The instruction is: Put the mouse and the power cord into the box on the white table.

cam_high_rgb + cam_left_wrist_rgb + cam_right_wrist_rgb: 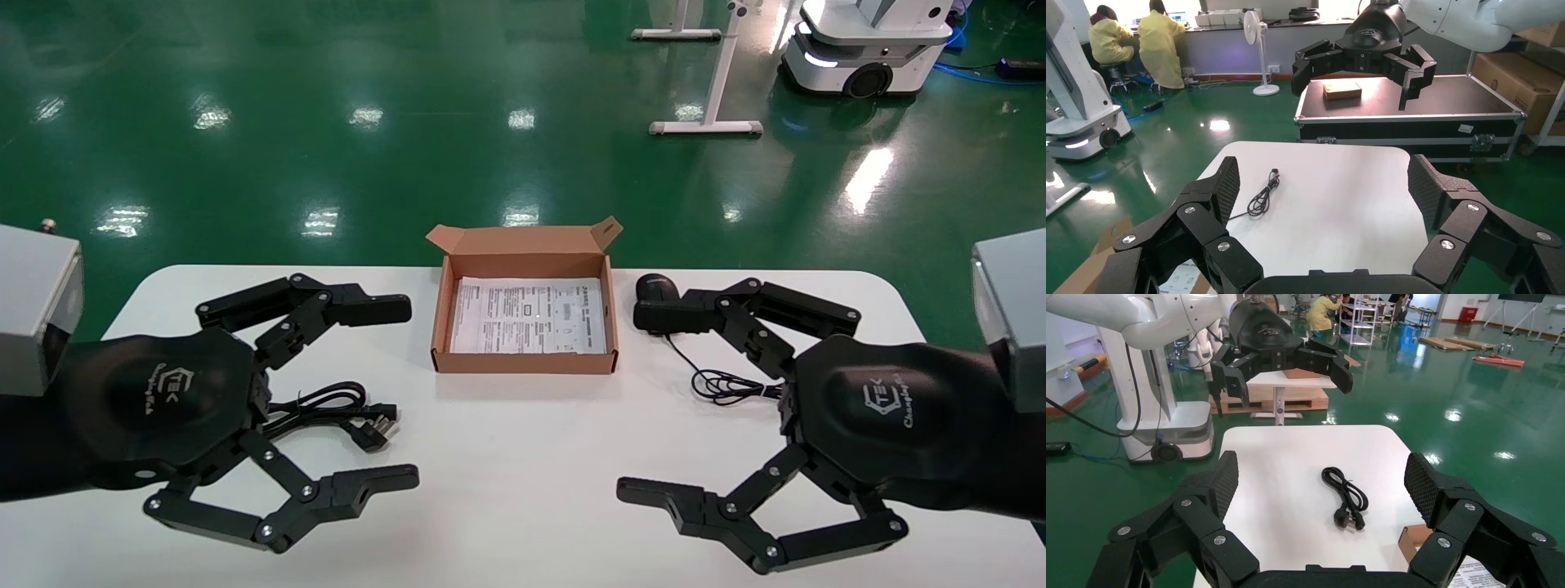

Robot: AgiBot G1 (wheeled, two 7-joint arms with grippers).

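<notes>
Matt brown cardboard box (pixel 525 360), paper-lined

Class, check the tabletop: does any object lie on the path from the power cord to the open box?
Nothing visible does. The power cord lies on bare white table beside the box, whose lid is open.

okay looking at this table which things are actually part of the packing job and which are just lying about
Part of the job:
mouse
power cord
box
white table
left gripper, jaws open
right gripper, jaws open

Just lying about:
white mobile robot base
white stand legs
</notes>
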